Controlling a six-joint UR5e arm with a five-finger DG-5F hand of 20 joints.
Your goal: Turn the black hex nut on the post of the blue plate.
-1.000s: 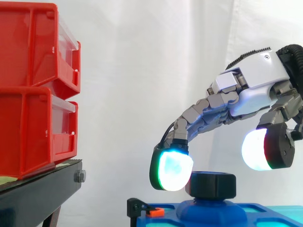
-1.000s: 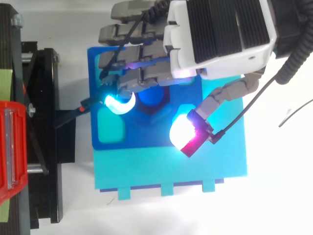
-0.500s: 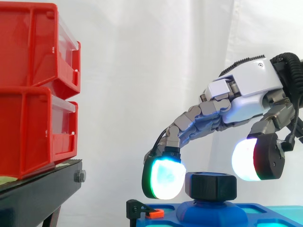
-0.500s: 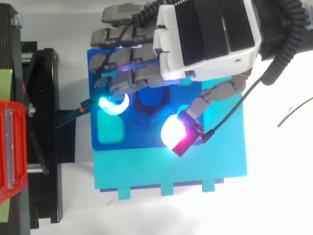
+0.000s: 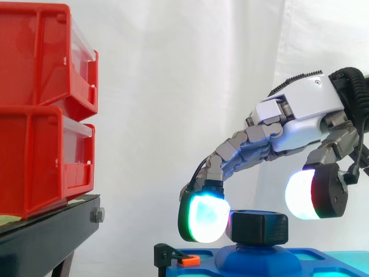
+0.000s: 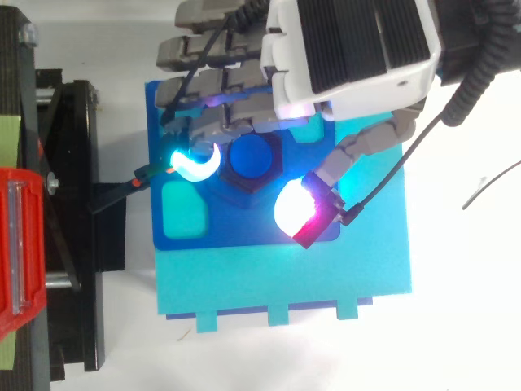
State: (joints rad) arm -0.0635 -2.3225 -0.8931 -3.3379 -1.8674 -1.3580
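The black hex nut (image 5: 259, 227) sits on the blue post (image 6: 254, 156) that rises from the blue plate (image 6: 186, 238). My hand (image 5: 302, 118) arches over it from the right. One glowing fingertip (image 5: 204, 217) rests against the nut's left side. The thumb's pad (image 5: 304, 194) hangs to the right, a little higher than the nut and apart from it. From above, the nut (image 6: 244, 182) lies between that fingertip (image 6: 197, 165) and the thumb pad (image 6: 295, 208). The fingers are gently bent and do not clamp the nut.
Two stacked red bins (image 5: 40, 109) stand on a black stand (image 5: 52, 231) at the left. The blue plate lies on a larger cyan base (image 6: 285, 281). A small black clip with an orange part (image 5: 184, 259) sits at the plate's left edge.
The hand has stayed almost in place over the nut. The fingertip has come against the nut's left side, and the thumb pad has swung nearer its right.
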